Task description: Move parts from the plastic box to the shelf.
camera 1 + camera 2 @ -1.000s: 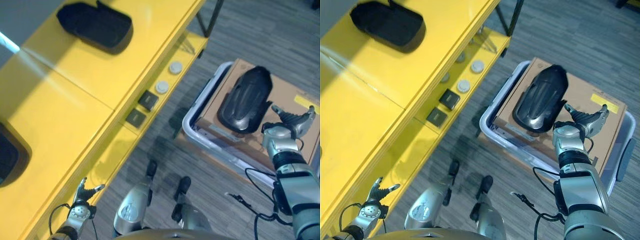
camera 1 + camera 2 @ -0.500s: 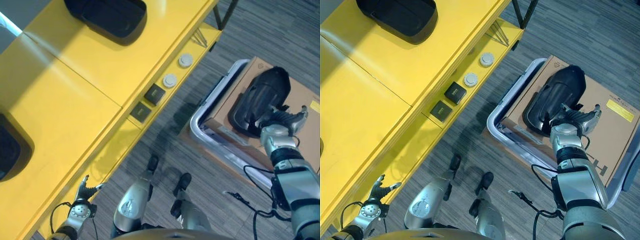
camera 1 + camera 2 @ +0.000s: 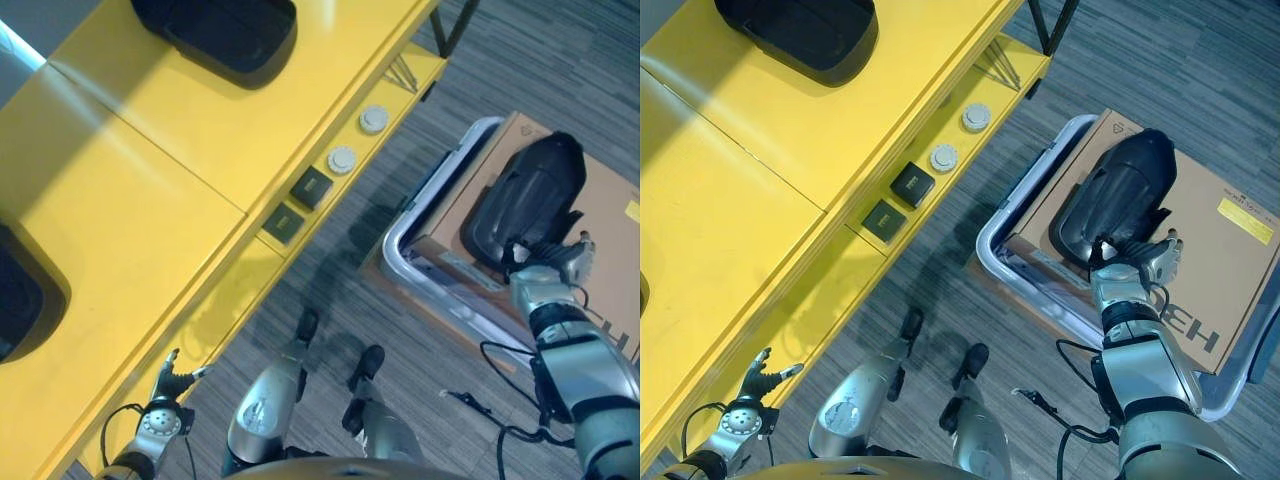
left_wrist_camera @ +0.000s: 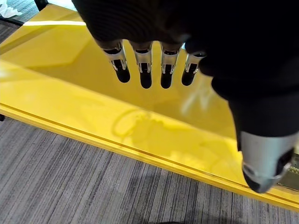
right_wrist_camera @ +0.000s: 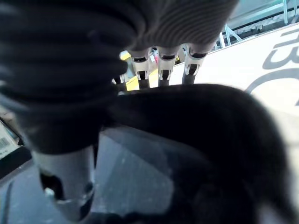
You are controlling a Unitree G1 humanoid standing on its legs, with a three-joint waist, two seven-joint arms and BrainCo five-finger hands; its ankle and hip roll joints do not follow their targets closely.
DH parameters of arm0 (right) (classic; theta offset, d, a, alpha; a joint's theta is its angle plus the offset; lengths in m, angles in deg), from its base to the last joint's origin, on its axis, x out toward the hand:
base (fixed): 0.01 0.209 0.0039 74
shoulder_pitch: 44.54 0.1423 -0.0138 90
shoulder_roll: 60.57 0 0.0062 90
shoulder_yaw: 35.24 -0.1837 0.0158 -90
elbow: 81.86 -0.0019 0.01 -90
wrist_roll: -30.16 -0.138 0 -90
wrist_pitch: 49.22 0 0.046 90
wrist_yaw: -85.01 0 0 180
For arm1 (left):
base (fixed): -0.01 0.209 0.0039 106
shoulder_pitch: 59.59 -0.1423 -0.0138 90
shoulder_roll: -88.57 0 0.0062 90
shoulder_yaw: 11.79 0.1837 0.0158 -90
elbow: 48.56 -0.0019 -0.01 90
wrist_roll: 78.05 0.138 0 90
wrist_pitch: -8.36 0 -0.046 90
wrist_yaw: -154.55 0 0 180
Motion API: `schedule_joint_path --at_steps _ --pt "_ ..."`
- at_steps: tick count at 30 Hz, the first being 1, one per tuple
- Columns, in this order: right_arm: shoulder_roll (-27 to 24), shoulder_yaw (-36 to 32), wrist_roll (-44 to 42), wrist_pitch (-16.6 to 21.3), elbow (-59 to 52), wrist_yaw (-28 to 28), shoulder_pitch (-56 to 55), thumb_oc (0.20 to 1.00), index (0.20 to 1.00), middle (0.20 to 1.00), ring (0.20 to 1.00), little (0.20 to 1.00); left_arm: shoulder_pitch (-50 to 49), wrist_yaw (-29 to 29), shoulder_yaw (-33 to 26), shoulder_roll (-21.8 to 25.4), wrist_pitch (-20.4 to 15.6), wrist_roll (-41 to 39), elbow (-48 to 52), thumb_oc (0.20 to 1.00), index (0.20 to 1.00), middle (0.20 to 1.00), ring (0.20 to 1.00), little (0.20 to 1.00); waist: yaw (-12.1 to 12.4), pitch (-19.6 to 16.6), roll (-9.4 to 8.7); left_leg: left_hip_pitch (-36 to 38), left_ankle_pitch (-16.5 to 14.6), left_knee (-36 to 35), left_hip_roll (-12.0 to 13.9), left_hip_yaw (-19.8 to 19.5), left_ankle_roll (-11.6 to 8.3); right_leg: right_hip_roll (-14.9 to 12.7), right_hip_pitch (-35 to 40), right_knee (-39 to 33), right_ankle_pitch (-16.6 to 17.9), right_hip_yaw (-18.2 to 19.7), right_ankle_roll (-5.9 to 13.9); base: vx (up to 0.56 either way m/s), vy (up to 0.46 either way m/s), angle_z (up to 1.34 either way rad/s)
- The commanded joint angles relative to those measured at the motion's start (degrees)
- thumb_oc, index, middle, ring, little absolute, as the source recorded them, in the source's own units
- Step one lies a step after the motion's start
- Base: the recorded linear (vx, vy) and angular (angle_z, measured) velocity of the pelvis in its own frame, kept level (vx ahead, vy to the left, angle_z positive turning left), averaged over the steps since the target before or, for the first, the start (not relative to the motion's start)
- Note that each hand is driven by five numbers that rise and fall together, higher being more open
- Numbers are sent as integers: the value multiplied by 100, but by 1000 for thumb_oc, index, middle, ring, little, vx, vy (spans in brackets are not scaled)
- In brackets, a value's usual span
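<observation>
While the left hand [image 3: 168,383] hangs open by the yellow shelf [image 3: 180,190], the right hand [image 3: 1127,268] has straight fingers on the black part [image 3: 1118,195] lying on cardboard [image 3: 1200,250] in the box [image 3: 1015,205], near another part [image 3: 225,30] and small items [image 3: 315,186] shelved.

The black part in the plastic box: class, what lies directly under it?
The black part rests on a brown cardboard box inside the plastic box. The right hand is at its near end. Whatever lies below the cardboard is covered.
</observation>
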Motion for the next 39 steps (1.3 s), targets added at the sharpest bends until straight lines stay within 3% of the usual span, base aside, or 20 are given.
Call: schedule_joint_path --at_steps 1,4,5,7,8,9,21,26,33,39 --pt "-442 349 149 113 23 -33 -1 1000 1000 1000 1000 1000 -19 -27 261 92 -79 -188 -186 1000 1000 1000 1000 1000 72 -227 95 -302 -534 315 27 -207 -107 -476 -345 692 -472 -226 433 0 0 0" --pt "-431 350 150 93 29 -83 2 1000 1000 1000 1000 1000 -20 -23 246 113 -55 -210 -155 1000 1000 1000 1000 1000 83 -208 92 -309 -534 325 22 -212 -99 -479 -371 730 -470 -221 443 0 0 0" --pt "-420 360 147 114 42 -76 6 928 928 928 928 928 -17 -23 249 113 -63 -216 -152 1000 1000 1000 1000 1000 89 -198 91 -315 -532 326 17 -214 -93 -481 -372 730 -470 -221 442 0 0 0" --pt "-418 359 142 124 42 -84 3 514 514 514 514 514 -21 -27 249 114 -74 -219 -144 1000 1000 1000 1000 1000 91 -193 89 -318 -532 327 15 -215 -91 -481 -374 730 -469 -219 443 24 -8 0" --pt "-425 378 107 135 60 -99 17 200 200 200 200 200 -29 -22 249 118 -110 -237 -140 1000 1000 1000 1000 1000 110 -185 88 -254 -632 308 33 -231 -119 -459 -344 753 -556 -159 486 0 0 0" --pt "-434 370 123 127 57 -101 29 200 200 200 200 200 -18 -24 250 121 -113 -235 -125 1000 1000 1000 1000 1000 102 -173 96 -336 -524 324 8 -223 -91 -485 -404 747 -463 -214 452 0 0 0" --pt "-466 299 2 256 60 -176 13 200 200 200 200 200 -12 -27 241 128 -202 -277 -62 1000 1000 1000 1000 1000 110 -134 77 -248 -628 295 27 -229 -115 -467 -374 783 -539 -147 510 -4 -3 1" --pt "-435 261 -28 283 -13 -186 -31 200 200 200 200 200 -15 -5 227 140 -243 -282 34 1000 1000 1000 1000 1000 83 -181 57 -234 -521 250 29 -186 -93 -471 -357 735 -445 -200 475 -28 4 0" --pt "-328 41 -125 604 -570 4 -344 200 200 200 200 200 -90 196 121 188 -472 -293 444 1000 1000 1000 1000 1000 49 -428 -44 163 -555 88 113 -113 -143 -398 39 579 -490 -237 446 9 -14 0" --pt "-252 -248 -147 463 -1453 184 -708 200 200 200 200 200 -205 370 65 217 -311 -38 1033 1000 1000 1000 1000 1000 8 -696 -168 531 -579 -59 196 -69 -191 -320 407 433 -528 -228 415 45 -43 -1"
